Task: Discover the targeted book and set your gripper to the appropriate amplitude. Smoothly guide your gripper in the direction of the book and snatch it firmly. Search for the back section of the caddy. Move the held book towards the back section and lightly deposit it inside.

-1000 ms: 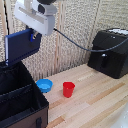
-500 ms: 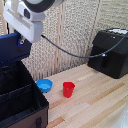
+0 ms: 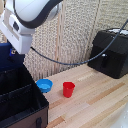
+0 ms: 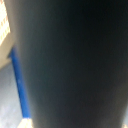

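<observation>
Gripper hidden exteriorly; book (image 4: 70, 65) filling wrist view.

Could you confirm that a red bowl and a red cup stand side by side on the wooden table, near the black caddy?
Not quite: the bowl is blue, not red, as the exterior view shows. The rest holds: it sits beside the red cup on the wooden table, near the black caddy.

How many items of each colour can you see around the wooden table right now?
Blue: 2, dark navy hardcover book and small blue plastic bowl
Red: 1, red plastic cup
Black: 2, black fabric caddy and black hard-shelled case
Total: 5
</observation>
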You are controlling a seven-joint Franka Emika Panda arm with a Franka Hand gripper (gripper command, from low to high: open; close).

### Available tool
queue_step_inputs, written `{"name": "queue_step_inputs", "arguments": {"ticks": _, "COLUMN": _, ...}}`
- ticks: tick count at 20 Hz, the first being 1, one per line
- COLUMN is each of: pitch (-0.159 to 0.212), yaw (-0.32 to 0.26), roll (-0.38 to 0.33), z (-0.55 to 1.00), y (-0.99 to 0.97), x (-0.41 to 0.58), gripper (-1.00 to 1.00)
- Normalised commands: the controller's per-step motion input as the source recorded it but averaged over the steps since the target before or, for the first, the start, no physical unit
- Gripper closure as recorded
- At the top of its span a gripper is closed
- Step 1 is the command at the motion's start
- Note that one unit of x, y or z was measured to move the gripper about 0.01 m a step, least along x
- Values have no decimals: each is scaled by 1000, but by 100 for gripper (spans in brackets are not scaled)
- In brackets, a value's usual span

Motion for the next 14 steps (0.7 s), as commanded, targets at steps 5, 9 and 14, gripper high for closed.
{"name": "queue_step_inputs", "arguments": {"ticks": 5, "pitch": 38, "yaw": -81, "roll": -124, "z": -9, "y": 408, "x": 521, "gripper": 100}}
{"name": "queue_step_inputs", "arguments": {"ticks": 9, "pitch": 140, "yaw": -24, "roll": -184, "z": 29, "y": 272, "x": 546, "gripper": -100}}
{"name": "queue_step_inputs", "arguments": {"ticks": 14, "pitch": 161, "yaw": -6, "roll": -21, "z": 298, "y": 29, "x": 267, "gripper": -100}}
